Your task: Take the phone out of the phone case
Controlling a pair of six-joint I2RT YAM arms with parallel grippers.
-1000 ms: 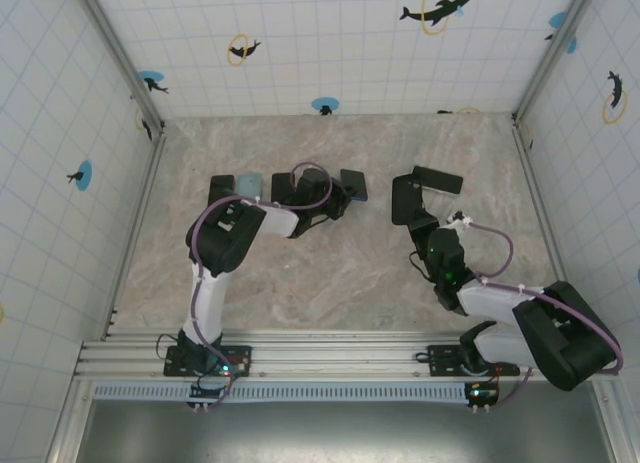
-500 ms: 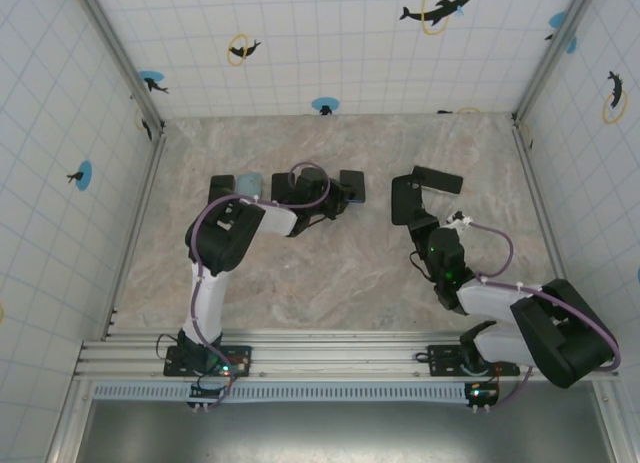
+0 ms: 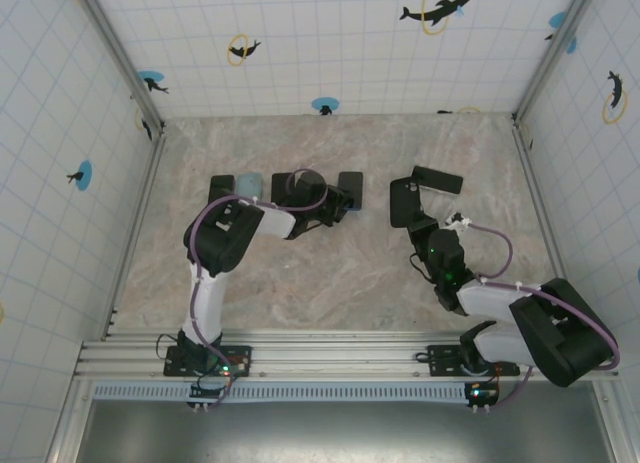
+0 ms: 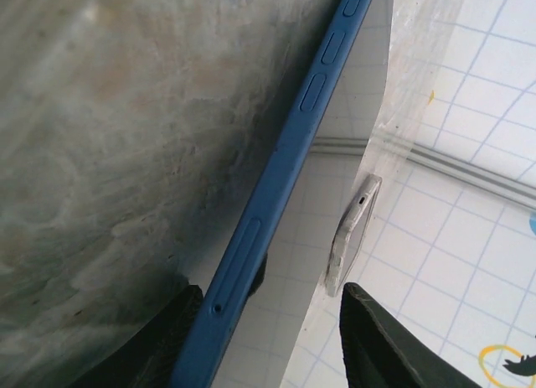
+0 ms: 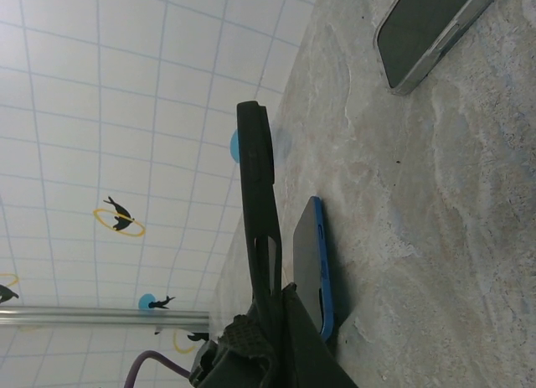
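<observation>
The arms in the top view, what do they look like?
Both the left arm and right arm have black joint housings joined by white links, with a lavender cable looped alongside each. The bases are black; the fingers are black too.

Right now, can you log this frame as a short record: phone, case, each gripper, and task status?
phone: blue phone lying flat on the table, out of its case
case: black case held flat beside the phone
left gripper: open, fingers straddling one end of the phone
right gripper: shut on the black case
task status: phone and case are apart
</observation>
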